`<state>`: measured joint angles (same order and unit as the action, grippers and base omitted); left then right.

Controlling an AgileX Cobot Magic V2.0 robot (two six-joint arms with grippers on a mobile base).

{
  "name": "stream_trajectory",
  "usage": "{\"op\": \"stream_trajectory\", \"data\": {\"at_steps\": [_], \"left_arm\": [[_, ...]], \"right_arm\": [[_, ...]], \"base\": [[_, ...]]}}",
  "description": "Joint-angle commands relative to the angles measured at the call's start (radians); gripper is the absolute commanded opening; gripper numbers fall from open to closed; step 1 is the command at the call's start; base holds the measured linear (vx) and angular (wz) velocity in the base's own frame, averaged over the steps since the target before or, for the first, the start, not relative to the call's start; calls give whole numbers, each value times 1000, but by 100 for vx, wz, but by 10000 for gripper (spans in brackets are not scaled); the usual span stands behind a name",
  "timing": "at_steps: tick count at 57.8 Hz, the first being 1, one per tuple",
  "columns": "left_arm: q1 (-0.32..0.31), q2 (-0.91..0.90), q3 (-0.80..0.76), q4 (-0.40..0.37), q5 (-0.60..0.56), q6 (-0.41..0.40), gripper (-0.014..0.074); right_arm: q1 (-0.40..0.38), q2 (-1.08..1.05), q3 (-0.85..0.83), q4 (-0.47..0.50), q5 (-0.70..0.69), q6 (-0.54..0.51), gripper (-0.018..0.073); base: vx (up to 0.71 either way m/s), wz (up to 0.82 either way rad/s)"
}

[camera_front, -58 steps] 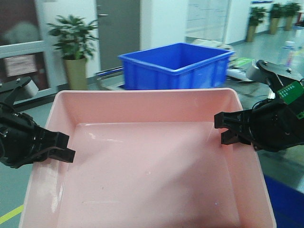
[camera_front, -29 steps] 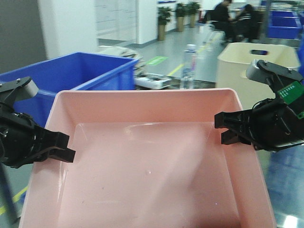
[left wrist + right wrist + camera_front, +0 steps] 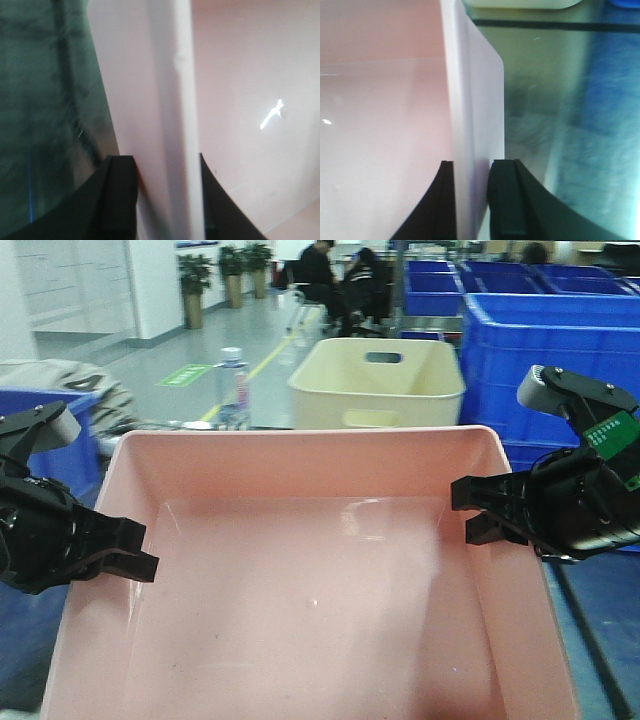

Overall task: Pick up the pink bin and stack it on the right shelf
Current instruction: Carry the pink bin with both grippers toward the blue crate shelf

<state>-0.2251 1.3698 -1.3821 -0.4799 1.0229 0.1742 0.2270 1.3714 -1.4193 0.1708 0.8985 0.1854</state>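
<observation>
Though its near edge runs off the bottom of the front view, the pink bin (image 3: 310,465) fills most of the frame, held between the two arms with its open, bare inside facing up. The left gripper (image 3: 135,548) pinches the bin's left rim, and the left wrist view shows one black finger (image 3: 120,197) outside the wall and the other inside, with the rim (image 3: 182,100) running between them. The right gripper (image 3: 473,510) clamps the right rim in the same way. Its outer finger (image 3: 505,200) presses against the pale wall (image 3: 470,100), and the inner one is half cut off at the frame's edge. What lies under the bin is hidden from the front. Beside it, the right wrist view shows a blurred glossy surface crossed by a black tape line, possibly the right shelf (image 3: 545,75). Behind the bin stand a cream bin with a handle slot (image 3: 380,390), blue ribbed crates (image 3: 560,340) and a water bottle (image 3: 232,380). Seated people (image 3: 325,275) farther back are too small to make out.
</observation>
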Motion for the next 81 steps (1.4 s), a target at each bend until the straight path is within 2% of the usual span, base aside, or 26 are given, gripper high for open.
{"op": "stream_trajectory", "data": {"at_steps": [1, 28, 81], "left_arm": [[-8, -41, -29, -74, -10, 25, -5], [-8, -32, -29, -74, -14, 25, -5], [-8, -32, -29, -75, -13, 25, -5]], "right_arm": [[-10, -31, -37, 19, -118, 9, -9], [-10, -31, -37, 19, -118, 9, -9], [-10, -31, -37, 19, -118, 9, -9]], "base": [[26, -52], [18, -35], [1, -2]]}}
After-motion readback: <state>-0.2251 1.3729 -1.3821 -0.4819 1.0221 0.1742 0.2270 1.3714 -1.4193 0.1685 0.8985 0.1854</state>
